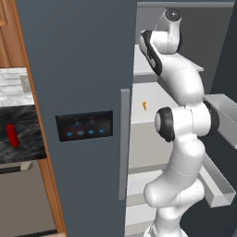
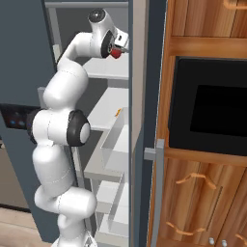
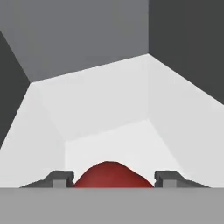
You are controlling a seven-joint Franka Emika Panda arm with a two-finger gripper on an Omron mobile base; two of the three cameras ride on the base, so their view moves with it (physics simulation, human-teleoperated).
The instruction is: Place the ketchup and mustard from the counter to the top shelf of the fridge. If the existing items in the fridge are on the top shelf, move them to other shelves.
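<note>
Red ball [image 3: 113, 175] pinched between the two dark fingertips of the gripper [image 3: 113, 178], up at the fridge's top shelf [image 1: 143, 65].

Clamped on the round, smooth, apple-like ball from both sides, no long axis to mind; pale grey shelf floor and walls straight ahead of the hand. Tiny orange piece [image 1: 145, 105] one shelf lower, below the hand, so probably down and out next. Slim red ketchup [image 1: 12, 135] upright on the black veined counter [image 1: 28, 143], well apart, left of the blue-grey fridge [image 1: 74, 69] door.
</note>
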